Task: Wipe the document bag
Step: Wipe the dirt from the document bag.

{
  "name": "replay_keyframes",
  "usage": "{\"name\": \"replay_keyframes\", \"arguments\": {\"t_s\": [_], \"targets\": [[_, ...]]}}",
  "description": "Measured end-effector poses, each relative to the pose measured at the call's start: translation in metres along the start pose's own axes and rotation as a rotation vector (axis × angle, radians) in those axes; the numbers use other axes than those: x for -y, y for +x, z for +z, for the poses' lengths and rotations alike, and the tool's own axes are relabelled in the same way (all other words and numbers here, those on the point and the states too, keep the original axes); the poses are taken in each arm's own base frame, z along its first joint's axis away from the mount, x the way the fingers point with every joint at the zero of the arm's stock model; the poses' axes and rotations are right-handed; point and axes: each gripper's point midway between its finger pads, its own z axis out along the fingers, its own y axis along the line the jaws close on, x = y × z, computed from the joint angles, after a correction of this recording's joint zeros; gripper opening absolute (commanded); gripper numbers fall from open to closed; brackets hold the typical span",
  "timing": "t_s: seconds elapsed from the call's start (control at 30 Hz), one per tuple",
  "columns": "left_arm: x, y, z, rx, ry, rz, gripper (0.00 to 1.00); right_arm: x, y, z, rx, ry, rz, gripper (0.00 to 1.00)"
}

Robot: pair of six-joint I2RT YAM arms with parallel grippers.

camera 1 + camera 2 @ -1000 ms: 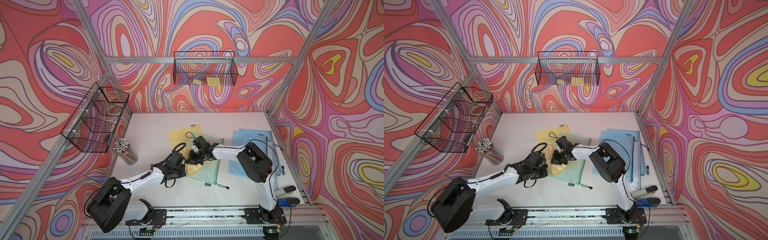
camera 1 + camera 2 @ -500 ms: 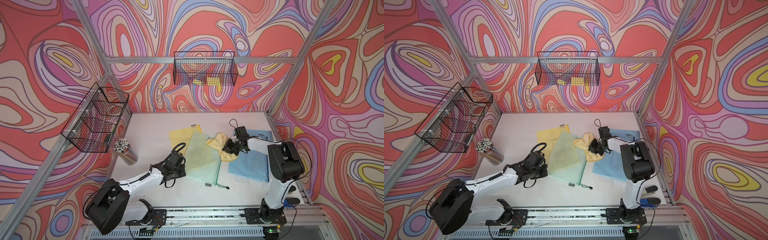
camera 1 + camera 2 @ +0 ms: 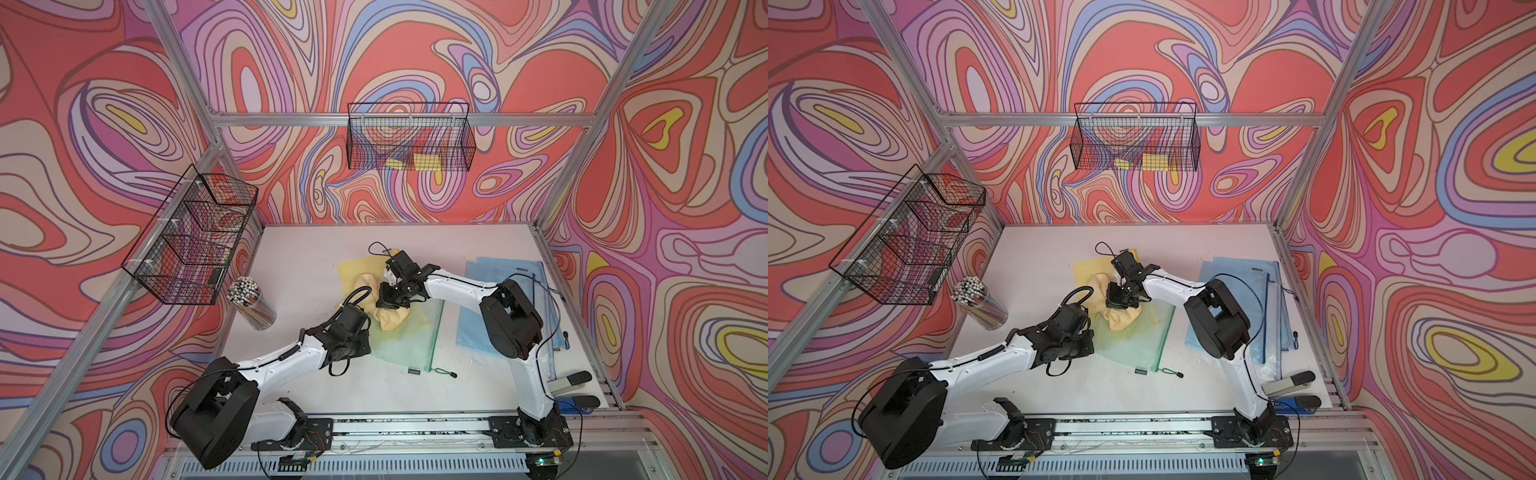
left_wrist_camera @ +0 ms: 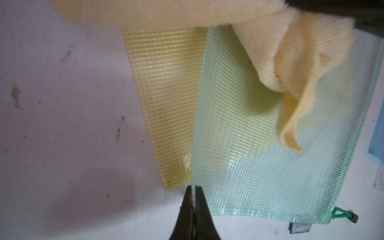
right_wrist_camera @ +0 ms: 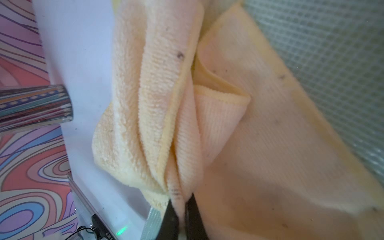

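White worktop (image 3: pixel 299 257), swirl-patterned walls around it. The right fingers (image 5: pixel 193 216), clamped on the yellow cloth (image 3: pixel 392 320), have swept back from beside the blue bags (image 3: pixel 473 328) to the upper left part of the green document bag (image 3: pixel 409 340) at frame centre (a return stroke, so wiping looks well underway). The left fingers (image 4: pixel 185 212) stay pinched together on its left corner. Its long axis runs roughly up-down the frame, zip along the right edge, pull cord (image 3: pixel 442 372) at the bottom

A robotics lab cell: aluminium frame (image 3: pixel 291 119), swirl-printed walls (image 3: pixel 83 124), wire baskets (image 3: pixel 409 141), white table (image 3: pixel 316 249) with a mounting rail (image 3: pixel 415 424)
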Motion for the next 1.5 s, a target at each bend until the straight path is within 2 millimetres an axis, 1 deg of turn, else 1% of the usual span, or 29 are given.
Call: {"name": "replay_keyframes", "arguments": {"t_s": [0.03,0.07,0.17,0.23,0.27,0.37,0.5,0.6,0.63,0.67,0.73,0.77,0.83,0.9,1.0,1.07,1.1,1.13,1.17,1.2,1.3,1.4,1.43,1.5], "targets": [[-0.001,0.000,0.000,-0.002,-0.002,0.000,0.00,0.011,0.001,0.005,-0.013,0.026,0.015,0.00],[-0.001,0.001,0.000,-0.002,-0.003,0.000,0.00,0.017,0.001,0.007,-0.025,0.028,0.028,0.00],[-0.001,0.000,-0.003,0.004,-0.003,0.000,0.00,0.032,-0.013,-0.001,-0.003,0.036,0.049,0.00],[0.000,-0.002,-0.006,0.013,-0.001,0.001,0.00,0.049,-0.022,-0.008,0.014,0.034,0.078,0.00],[-0.001,-0.002,-0.007,0.016,-0.001,0.001,0.00,0.058,-0.026,-0.014,0.023,0.037,0.093,0.00],[-0.001,-0.003,-0.009,0.022,-0.002,0.001,0.00,0.100,-0.040,-0.038,0.063,0.049,0.165,0.00],[-0.001,-0.004,-0.009,0.025,-0.003,0.000,0.00,0.165,-0.063,-0.075,0.129,0.043,0.287,0.00],[-0.001,-0.004,-0.009,0.025,-0.003,0.000,0.00,0.198,-0.076,-0.097,0.171,0.042,0.349,0.00],[-0.001,-0.004,-0.009,0.024,-0.003,0.000,0.00,0.205,-0.078,-0.101,0.181,0.047,0.359,0.00],[-0.001,-0.004,-0.009,0.024,-0.003,0.000,0.00,0.206,-0.078,-0.103,0.182,0.048,0.362,0.00],[-0.002,-0.003,-0.008,0.021,-0.006,0.000,0.00,0.199,-0.076,-0.102,0.178,0.054,0.349,0.00],[-0.002,-0.002,-0.008,0.019,-0.009,0.000,0.00,0.193,-0.074,-0.099,0.173,0.059,0.337,0.00],[-0.003,-0.001,-0.007,0.013,-0.015,0.000,0.00,0.170,-0.068,-0.090,0.150,0.069,0.294,0.00],[-0.005,0.000,-0.005,0.006,-0.021,0.000,0.00,0.132,-0.061,-0.078,0.127,0.058,0.222,0.00],[-0.006,0.002,-0.003,-0.005,-0.029,0.000,0.00,0.057,-0.052,-0.059,0.103,-0.008,0.086,0.00],[-0.006,0.003,-0.002,-0.010,-0.030,0.000,0.00,0.017,-0.048,-0.044,0.088,-0.060,0.018,0.00],[-0.006,0.003,-0.002,-0.013,-0.029,0.000,0.00,0.004,-0.047,-0.035,0.079,-0.079,-0.001,0.00],[-0.006,0.004,-0.002,-0.013,-0.030,0.000,0.00,-0.002,-0.046,-0.028,0.070,-0.090,-0.008,0.00],[-0.006,0.004,-0.002,-0.014,-0.030,0.000,0.00,-0.003,-0.047,-0.019,0.060,-0.093,-0.008,0.00],[-0.006,0.004,-0.002,-0.014,-0.029,0.000,0.00,0.001,-0.048,-0.010,0.049,-0.086,0.002,0.00],[-0.006,0.003,-0.002,-0.013,-0.029,0.000,0.00,0.025,-0.052,0.012,0.017,-0.058,0.051,0.00],[-0.006,0.003,-0.002,-0.011,-0.028,0.001,0.00,0.036,-0.071,0.004,0.039,-0.074,0.085,0.00],[-0.006,0.003,-0.002,-0.011,-0.028,0.001,0.00,0.043,-0.076,0.001,0.048,-0.072,0.098,0.00],[-0.006,0.003,-0.003,-0.010,-0.028,0.001,0.00,0.062,-0.090,-0.007,0.070,-0.069,0.137,0.00]]}}
